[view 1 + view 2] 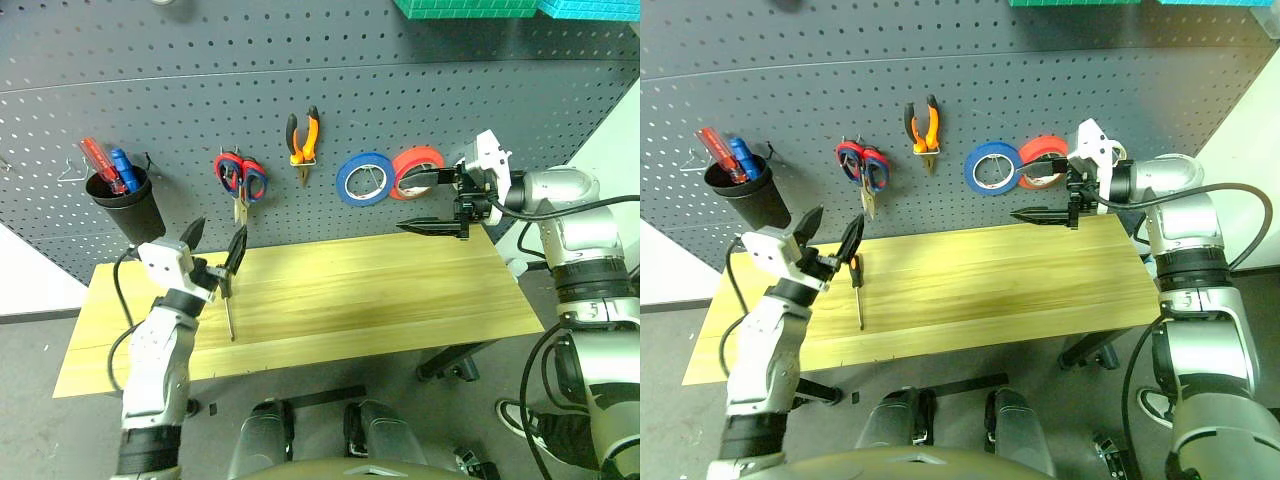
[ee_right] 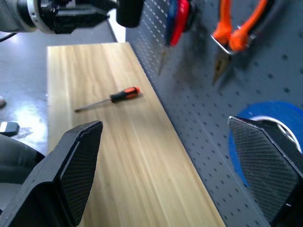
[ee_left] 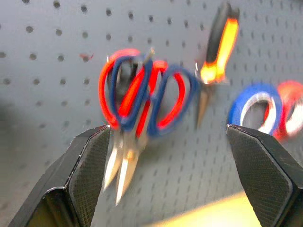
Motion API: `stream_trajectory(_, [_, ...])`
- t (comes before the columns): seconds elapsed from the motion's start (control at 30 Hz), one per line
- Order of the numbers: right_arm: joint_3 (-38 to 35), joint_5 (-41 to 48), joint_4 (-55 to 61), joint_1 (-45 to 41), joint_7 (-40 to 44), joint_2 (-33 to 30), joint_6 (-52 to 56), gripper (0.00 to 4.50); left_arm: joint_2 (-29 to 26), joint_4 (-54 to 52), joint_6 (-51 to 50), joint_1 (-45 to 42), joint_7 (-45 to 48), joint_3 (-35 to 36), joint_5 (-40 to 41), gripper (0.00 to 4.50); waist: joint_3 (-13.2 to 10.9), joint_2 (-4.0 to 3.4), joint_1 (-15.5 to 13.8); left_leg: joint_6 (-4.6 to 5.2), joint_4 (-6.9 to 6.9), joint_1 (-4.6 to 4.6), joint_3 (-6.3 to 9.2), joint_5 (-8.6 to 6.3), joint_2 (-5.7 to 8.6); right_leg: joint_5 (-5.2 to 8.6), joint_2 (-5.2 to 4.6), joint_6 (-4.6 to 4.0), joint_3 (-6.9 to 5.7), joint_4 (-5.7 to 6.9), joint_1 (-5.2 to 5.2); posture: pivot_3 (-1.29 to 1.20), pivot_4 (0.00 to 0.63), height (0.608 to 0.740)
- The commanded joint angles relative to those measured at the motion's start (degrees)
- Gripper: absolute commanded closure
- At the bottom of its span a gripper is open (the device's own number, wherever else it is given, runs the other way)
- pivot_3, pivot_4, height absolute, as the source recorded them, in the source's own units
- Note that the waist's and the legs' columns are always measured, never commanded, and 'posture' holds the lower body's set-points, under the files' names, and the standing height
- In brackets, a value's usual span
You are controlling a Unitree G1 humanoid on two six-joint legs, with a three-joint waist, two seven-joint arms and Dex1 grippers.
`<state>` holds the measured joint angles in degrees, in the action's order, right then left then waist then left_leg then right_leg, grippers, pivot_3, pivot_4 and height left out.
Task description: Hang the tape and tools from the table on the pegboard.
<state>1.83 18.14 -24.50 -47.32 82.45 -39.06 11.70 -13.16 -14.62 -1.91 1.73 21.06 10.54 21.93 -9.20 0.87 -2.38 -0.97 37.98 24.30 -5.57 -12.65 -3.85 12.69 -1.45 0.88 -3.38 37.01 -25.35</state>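
The left gripper (image 1: 215,245) is hovering over the table's (image 1: 400,300) 9 o'clock end with its fingers spread apart and holding nothing. The screwdriver (image 1: 857,290) is lying on the table just beside it, its handle partly hidden behind the gripper in the left eye view. On the pegboard (image 1: 300,60), the scissors (image 1: 240,182) are hanging at about 11 o'clock of the table's middle; in the left wrist view they are blurring into doubled red and blue loops, so their handles are hard to sort out. The pliers (image 1: 304,140) are hanging near 12 o'clock. The blue roll (image 1: 363,179) and red roll (image 1: 417,170) are hanging at 1 o'clock, the red one partly covered by the right gripper (image 1: 420,205), which is standing wide open and empty just in front of them.
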Motion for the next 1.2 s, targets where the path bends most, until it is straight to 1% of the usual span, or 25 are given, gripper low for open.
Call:
stream_trajectory(0.03, [0.3, 1.8, 4.6, 1.9, -0.1, 1.9, 1.3, 0.0, -2.4, -6.1, -4.2, 2.6, -1.5, 3.4, 2.0, 0.4, 0.0, 0.0, -0.1, -0.01, 0.0, 0.0, 0.04, 0.0, -0.01, 0.01, 0.0, -0.02, 0.0, 0.0, 0.0, 0.17, 0.082, 0.74])
stream_trajectory(0.17, [1.3, 1.5, 5.4, 3.3, -1.5, 4.6, 1.5, 0.0, -4.0, -3.6, -6.4, 5.0, -3.7, 6.0, 0.3, 0.4, 0.0, -0.02, -0.2, -0.03, 0.0, 0.0, 0.2, -0.02, 0.01, 0.0, -0.04, -0.1, 0.0, -0.01, 0.0, 0.19, 0.09, 0.74])
stream_trajectory(0.23, [1.8, 1.3, 5.2, 3.5, -2.1, 5.9, 1.2, 0.0, -5.6, -0.3, -12.4, 4.4, -6.7, 5.4, -2.0, 0.4, 0.0, -0.03, -0.3, -0.07, 0.0, 0.01, 0.19, -0.04, 0.02, -0.01, -0.06, -0.11, 0.0, -0.01, -0.01, 0.2, 0.095, 0.74])
stream_trajectory(0.3, [2.3, 0.9, 5.2, 3.8, -2.7, 7.0, 1.0, 0.0, -5.6, 1.0, -14.9, 3.2, -7.8, 4.6, -2.3, 0.4, 0.0, -0.03, -0.5, -0.08, 0.0, 0.0, 0.23, -0.05, 0.03, -0.01, -0.05, -0.11, -0.01, -0.02, -0.01, 0.21, 0.109, 0.74])
stream_trajectory(0.47, [4.6, -0.9, 3.9, 3.9, -3.5, 8.8, 0.9, 0.0, -4.0, 3.6, -23.8, -1.9, -12.8, 5.2, -1.3, 0.4, 0.0, 0.0, -1.7, -0.1, 0.0, 0.09, 0.31, -0.06, -0.01, 0.01, -0.06, -0.13, -0.03, -0.04, -0.06, 0.22, 0.138, 0.74])
stream_trajectory(0.67, [9.6, -4.1, -0.6, 0.9, -3.1, 11.0, 3.3, 0.0, -2.8, 12.4, -30.9, -9.5, -18.6, 5.4, -3.0, 0.4, -0.5, 0.11, -1.6, -0.02, -0.03, 0.08, 0.32, -0.02, -0.03, 0.02, -0.1, -0.14, 0.0, -0.03, -0.08, 0.22, 0.186, 0.74])
stream_trajectory(0.73, [10.4, -5.0, -2.5, 0.0, -2.9, 12.1, 2.9, 0.0, -2.0, 14.1, -33.5, -11.6, -21.7, 5.3, -4.3, 0.4, -1.0, 0.2, -1.5, -0.02, -0.03, 0.07, 0.35, -0.02, -0.04, 0.03, -0.09, -0.15, 0.03, -0.02, -0.07, 0.23, 0.212, 0.74])
stream_trajectory(0.87, [11.9, -6.9, -6.8, -2.0, -2.9, 14.0, 1.8, 0.0, -0.2, 15.6, -38.1, -15.4, -25.1, 5.2, -5.0, 0.4, -2.2, 0.2, -1.6, -0.01, -0.06, 0.08, 0.42, -0.01, -0.07, 0.03, -0.1, -0.17, 0.06, -0.01, -0.08, 0.23, 0.234, 0.74])
stream_trajectory(0.93, [12.3, -8.1, -10.1, -3.4, -3.4, 15.3, 0.4, 0.0, 0.5, 18.0, -39.5, -18.0, -26.3, 5.1, -5.5, 0.4, -2.6, 0.25, -1.7, 0.01, -0.07, 0.11, 0.42, 0.0, -0.06, 0.03, -0.11, -0.18, 0.06, 0.0, -0.1, 0.24, 0.244, 0.74])
stream_trajectory(1.07, [12.5, -9.7, -13.5, -5.0, -3.2, 16.1, -0.8, 0.0, 2.5, 23.7, -41.6, -22.8, -29.3, 4.3, -7.4, 0.4, -3.8, 0.25, -2.0, 0.01, -0.09, 0.14, 0.43, 0.0, -0.04, 0.04, -0.12, -0.17, 0.06, -0.01, -0.11, 0.24, 0.276, 0.74])
stream_trajectory(1.2, [12.2, -10.1, -14.3, -5.4, -2.6, 16.1, -0.9, 0.0, 3.5, 30.2, -40.8, -28.9, -33.0, 5.3, -9.5, 0.4, -5.3, 0.48, -2.8, 0.02, -0.14, 0.17, 0.43, 0.0, -0.03, 0.02, -0.16, -0.19, 0.07, -0.02, -0.15, 0.23, 0.296, 0.74])
